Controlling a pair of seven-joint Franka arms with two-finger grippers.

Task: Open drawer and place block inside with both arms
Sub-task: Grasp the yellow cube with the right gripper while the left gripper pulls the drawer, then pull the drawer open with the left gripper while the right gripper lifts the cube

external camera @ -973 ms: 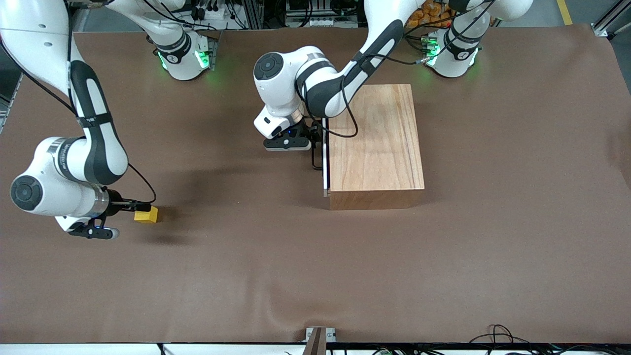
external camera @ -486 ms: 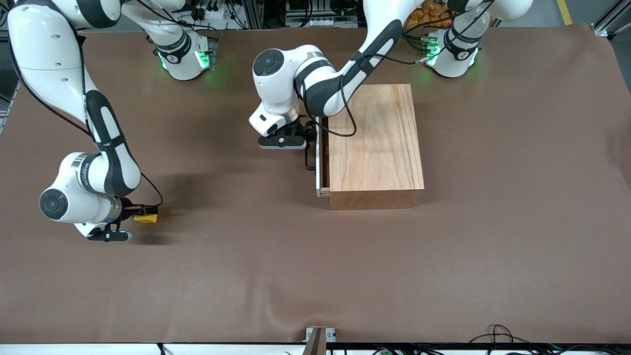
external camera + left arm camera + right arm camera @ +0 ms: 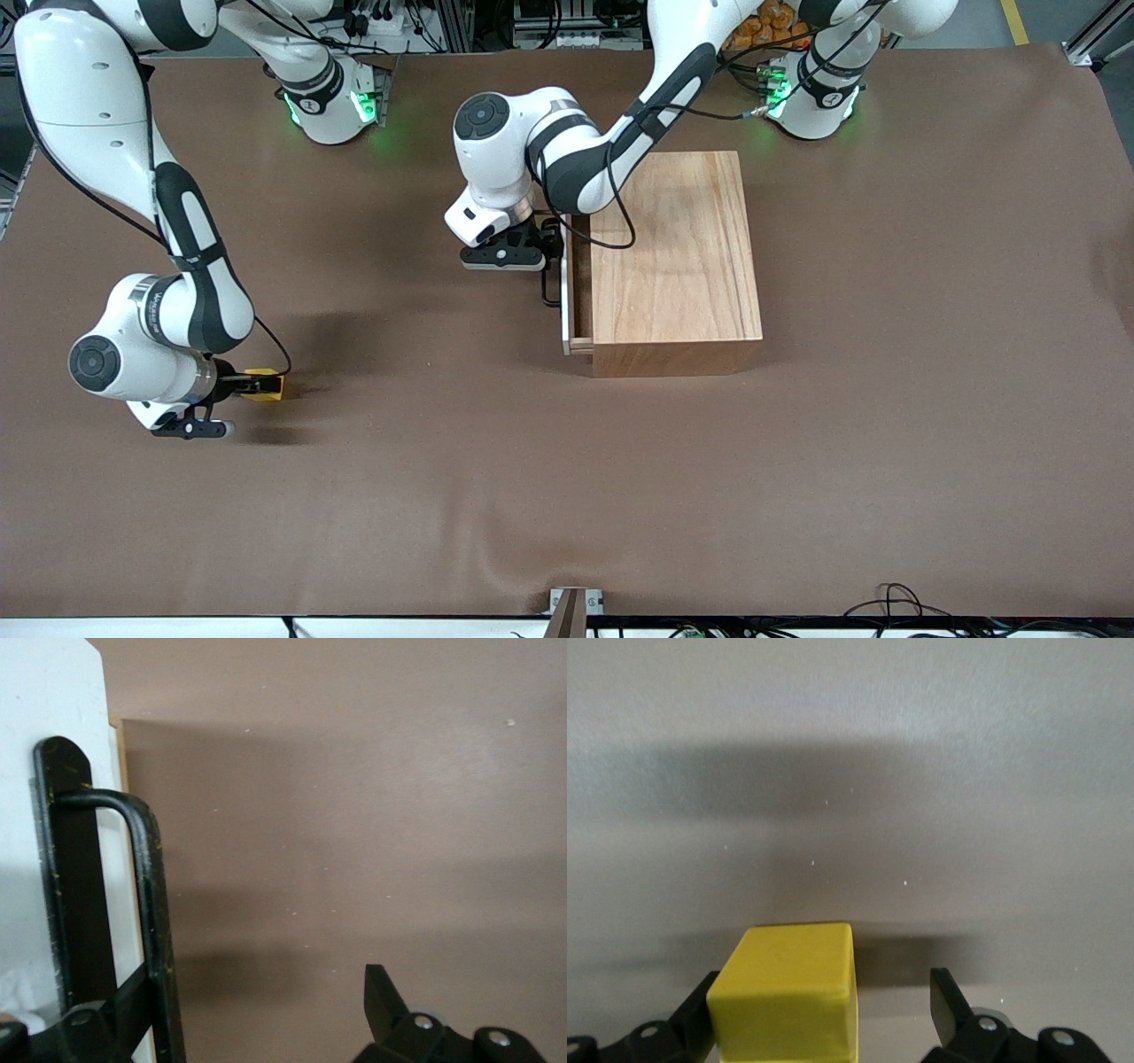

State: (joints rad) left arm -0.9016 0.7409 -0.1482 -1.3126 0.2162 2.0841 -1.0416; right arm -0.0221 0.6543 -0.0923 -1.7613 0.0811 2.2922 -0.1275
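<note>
The block [image 3: 264, 385] is a small bright yellow cube with smooth faces and slightly rounded edges. It rests on the brown table [image 3: 797, 478] toward the right arm's end, nearer to the front camera than the wooden box [image 3: 678, 257] and well apart from it.

The right gripper [image 3: 252, 384] is low at the block, its jaws spread wide. In the right wrist view the block [image 3: 787, 992] lies between the fingers — just beside one finger [image 3: 691, 1028], with a clear gap to the other; it is not clamped.

The drawer [image 3: 571, 283] has a white front panel and a thin black bar handle [image 3: 547, 282]. It stands slightly pulled out of the box, on the side facing the right arm's end. A narrow strip of its interior shows, in shadow; whether it contains anything cannot be told.

The left gripper [image 3: 542, 251] is at the handle. In the left wrist view one finger [image 3: 106, 1019] lies against the bar [image 3: 151, 904] — the other finger stands well apart from it, so the jaws are spread, hooked on the bar rather than clamped.
</note>
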